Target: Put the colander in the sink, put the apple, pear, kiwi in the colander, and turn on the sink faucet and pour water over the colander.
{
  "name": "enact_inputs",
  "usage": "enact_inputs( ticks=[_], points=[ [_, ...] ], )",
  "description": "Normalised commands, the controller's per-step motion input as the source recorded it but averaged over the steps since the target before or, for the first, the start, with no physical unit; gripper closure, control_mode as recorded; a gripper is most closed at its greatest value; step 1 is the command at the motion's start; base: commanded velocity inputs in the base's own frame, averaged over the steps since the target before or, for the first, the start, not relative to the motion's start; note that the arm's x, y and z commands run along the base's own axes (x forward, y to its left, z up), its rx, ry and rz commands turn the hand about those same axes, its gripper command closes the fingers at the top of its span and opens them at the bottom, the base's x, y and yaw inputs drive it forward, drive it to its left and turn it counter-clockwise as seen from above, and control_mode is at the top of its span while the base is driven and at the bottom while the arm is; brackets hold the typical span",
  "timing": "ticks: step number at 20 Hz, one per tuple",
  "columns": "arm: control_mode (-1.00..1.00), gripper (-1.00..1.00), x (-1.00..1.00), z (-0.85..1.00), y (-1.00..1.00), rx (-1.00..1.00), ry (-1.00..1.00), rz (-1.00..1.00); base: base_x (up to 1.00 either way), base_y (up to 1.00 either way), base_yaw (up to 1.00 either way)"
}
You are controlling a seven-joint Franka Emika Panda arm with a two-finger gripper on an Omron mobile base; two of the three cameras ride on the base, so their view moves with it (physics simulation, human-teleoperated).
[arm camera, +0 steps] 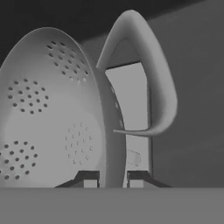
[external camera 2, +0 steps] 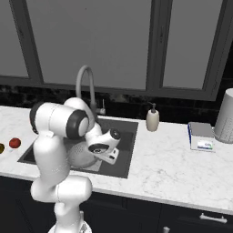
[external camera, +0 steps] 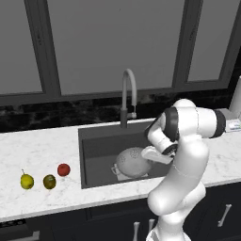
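White marble counter (external camera: 42, 146) runs beneath tall grey-paned windows, and set into it is the sink (external camera: 94, 146), a large dark basin with a pale plate at its bottom. Behind the basin rises the sink faucet (external camera: 128, 94), its spout arched forward and dry; no stream falls from it.

Inside the basin the colander (external camera: 133, 162) hangs low, tipped on its side so the perforated bowl faces the left base camera. The gripper (arm camera: 113, 179) is clenched on its rim: in the hand view the two tips stand either side of the thin metal edge, just below one loop handle. Whether the bowl already touches the sink floor is hard to say from these angles; it looks close, perhaps resting.

As for handling, the colander seems a light, rigid metal shell, smooth and likely slippery, so a pinch on the rim beside a handle is the sensible hold, though it will tend to swing and tilt as it does here. The fruit look small, firm and prone to roll; each would be best taken across its middle.

On the counter left of the sink, well apart from the basin, sit the apple (external camera: 63, 169), the kiwi (external camera: 49, 181) and the pear (external camera: 27, 180), in a loose row.

That row is whole in the left base view, while the right base view adds a soap dispenser (external camera 2: 152, 119) and a small box (external camera 2: 201, 135) to the sink's right. The hand view alone gives the grip itself.
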Motion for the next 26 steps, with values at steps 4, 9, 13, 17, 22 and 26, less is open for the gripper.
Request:
enact_inputs(
  ticks=[4, 9, 13, 17, 22, 26],
  points=[
    [-1.0, 1.0, 0.59, -0.49, 0.01, 0.02, 0.0, 0.06, 0.0, 0.0, 0.0],
    [-1.0, 1.0, 0.63, -0.51, 0.04, 0.01, 0.0, 0.03, 0.0, 0.0, 0.0],
    [-1.0, 1.0, 0.46, -0.4, 0.0, 0.01, 0.0, 0.0, 0.0, 0.0, 0.0],
    [-1.0, -1.0, 0.03, -0.03, 0.05, 0.03, -0.05, 0.0, 0.0, 0.0, 0.0],
    [-1.0, -1.0, 0.0, 0.06, 0.06, 0.01, -0.03, 0.0, 0.0, 0.0, 0.0],
    [-1.0, -1.0, 0.0, 0.34, 0.06, 0.0, 0.0, 0.0, 0.0, 0.0, 0.0]
  ],
)
